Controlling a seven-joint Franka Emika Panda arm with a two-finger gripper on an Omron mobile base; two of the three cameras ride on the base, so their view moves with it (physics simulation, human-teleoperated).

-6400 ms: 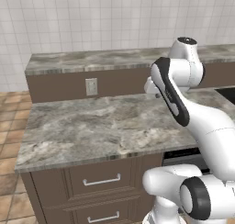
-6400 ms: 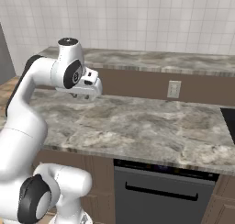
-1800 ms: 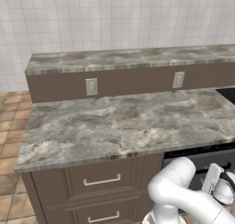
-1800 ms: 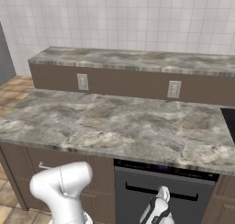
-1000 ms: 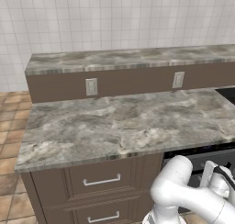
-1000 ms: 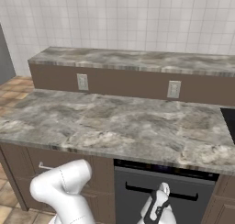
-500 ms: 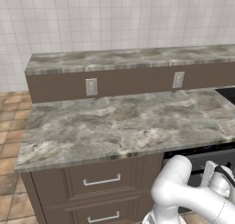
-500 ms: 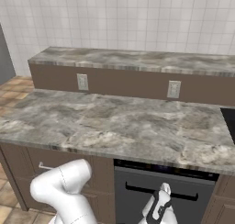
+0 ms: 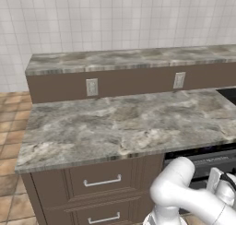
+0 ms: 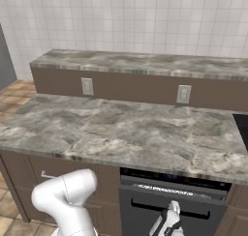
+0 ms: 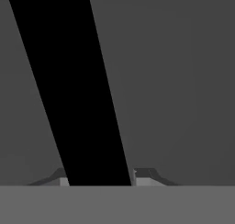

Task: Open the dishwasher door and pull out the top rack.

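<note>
The dishwasher door (image 10: 172,206) sits under the front edge of the tabletop (image 10: 121,133), between brown wooden drawer fronts. It is a wide, flat, dark grey panel that stands upright and faces out into the room. Its long side runs left to right. A black strip goes along its top edge, and a thin dark bar handle (image 10: 172,210) lies level across it, a little lower down. In the right base view there is a thin dark gap between the top of the door and the tabletop, so the door looks a tiny bit open at the top.

The gripper (image 10: 170,215) is low down, right at the bar handle in front of the door. In the hand view the handle is a fat black bar (image 11: 73,85) that slants across the smooth grey door (image 11: 179,81). The bar goes down between the two fingertips (image 11: 143,176), which sit close on each side of it. I cannot tell if they are squeezing it.

The tabletop is grey speckled stone with a smooth top. The drawer fronts (image 9: 101,180) have thin silver handles. The wall behind has pale square tiles (image 9: 115,21)
</note>
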